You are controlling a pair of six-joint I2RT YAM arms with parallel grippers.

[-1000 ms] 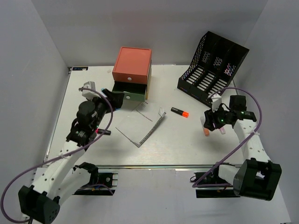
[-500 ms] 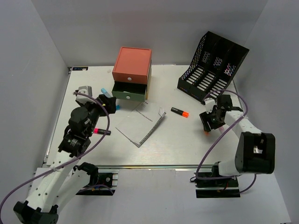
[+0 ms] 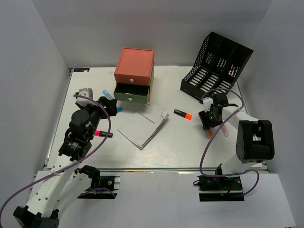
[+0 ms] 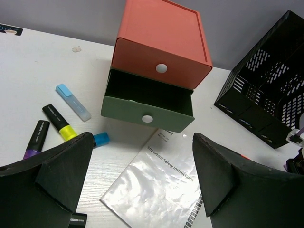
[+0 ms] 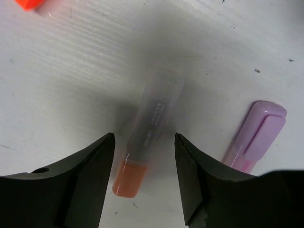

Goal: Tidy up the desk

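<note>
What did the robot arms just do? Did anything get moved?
The left gripper backed away from the green drawer, jaws open. The right gripper came down, its jaws now astride the orange-ended marker. The drawer box, booklet and rack stayed put.

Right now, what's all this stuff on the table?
desk: one, white, under everything
drawer box: one, orange over green, far middle, green drawer open
file rack: one, black mesh, far right
booklet: one, white, middle
black markers: four; orange-tipped marker middle, pink-tipped marker left of the booklet, yellow-banded marker and purple-banded marker left of the drawer box
light blue pen: one, left of the drawer box
blue-ended piece: one, before the green drawer, partly hidden
orange-capped pen: one, clear, right side
lilac pen: one, beside it
left gripper: one, black, open, facing the drawer box
right gripper: one, black, open, astride the orange-capped pen
</note>
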